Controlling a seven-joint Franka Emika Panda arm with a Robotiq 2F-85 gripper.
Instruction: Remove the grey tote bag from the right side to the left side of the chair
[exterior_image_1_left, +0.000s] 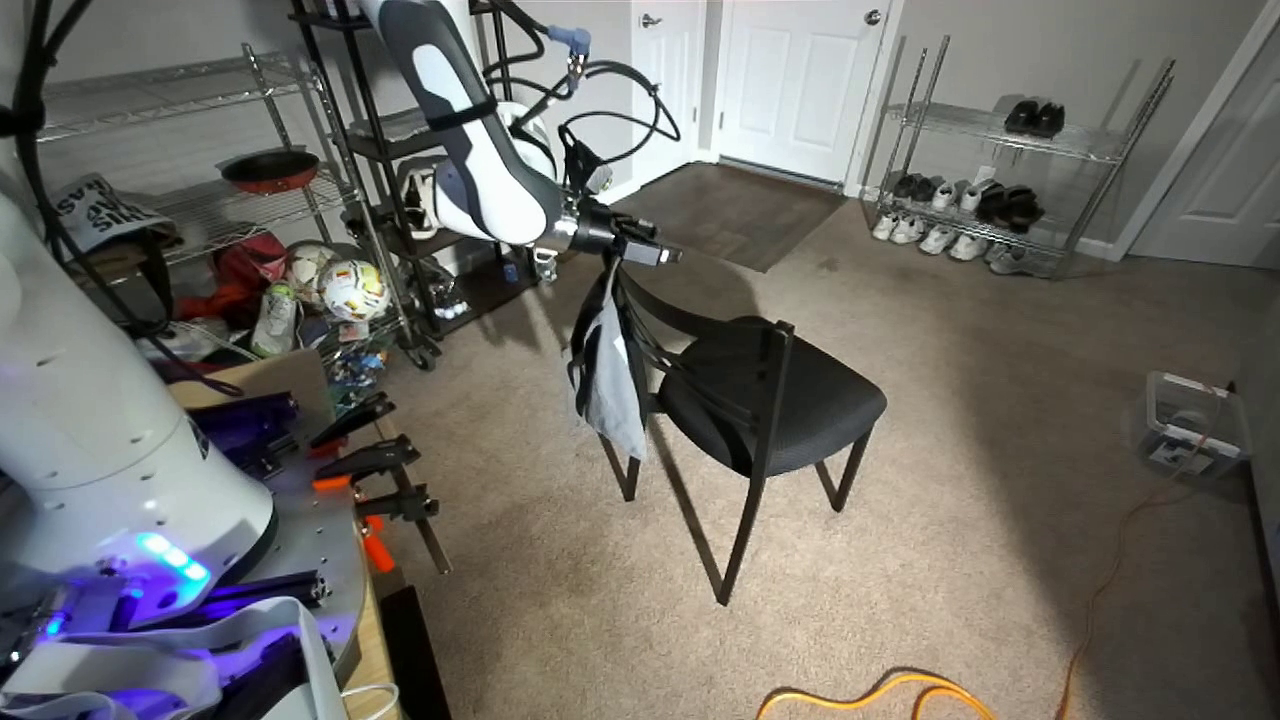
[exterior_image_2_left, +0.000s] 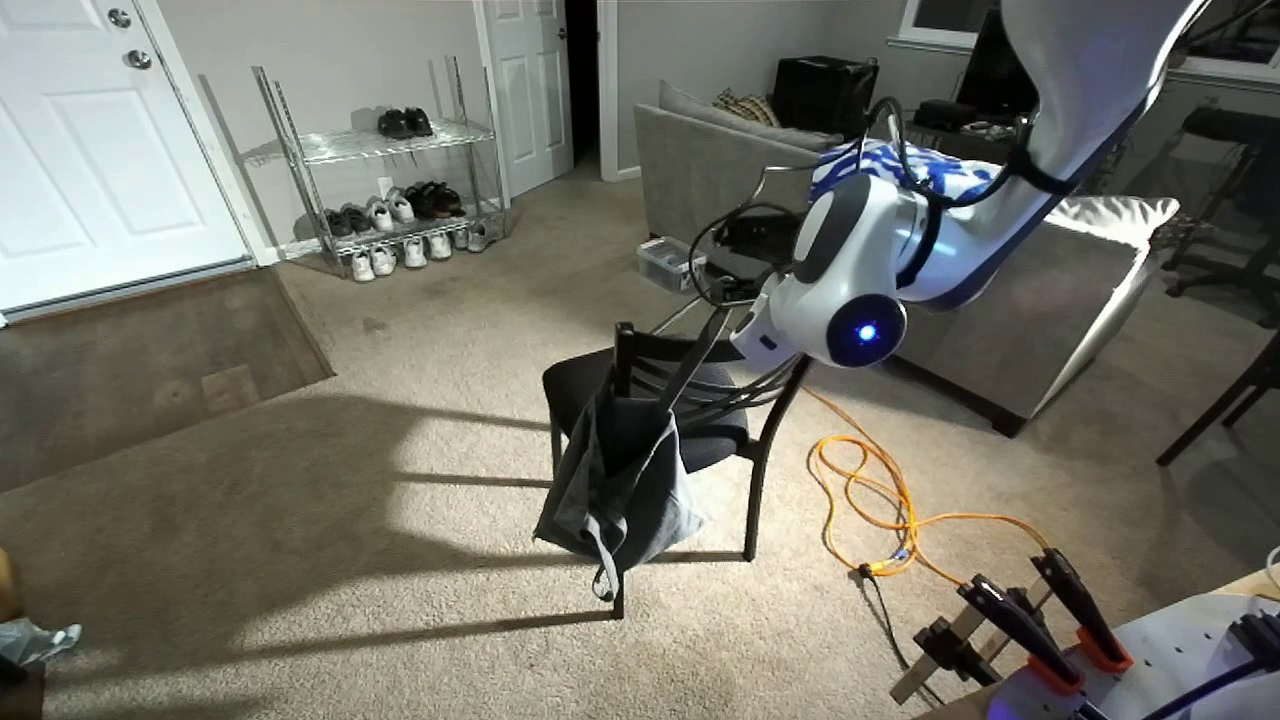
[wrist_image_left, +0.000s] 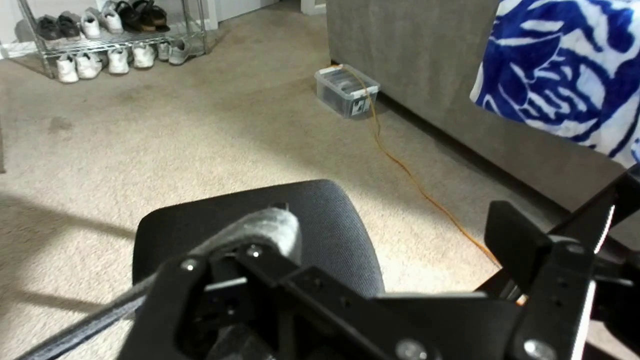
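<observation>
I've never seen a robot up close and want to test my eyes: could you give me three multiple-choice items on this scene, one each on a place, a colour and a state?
1. Where is the grey tote bag?
A) On the couch
B) Hanging by the chair
C) On the shoe rack

2. What colour is the looped cable on the floor?
A) Green
B) Purple
C) Orange

3. The gripper, the robot's two-fingered hand, is:
A) Open
B) Shut tight
C) Out of every view

Key:
1: B, both exterior views show it hanging at the backrest.
2: C, its orange loops show in an exterior view.
3: A, the wrist view shows a wide gap between the fingers.
</observation>
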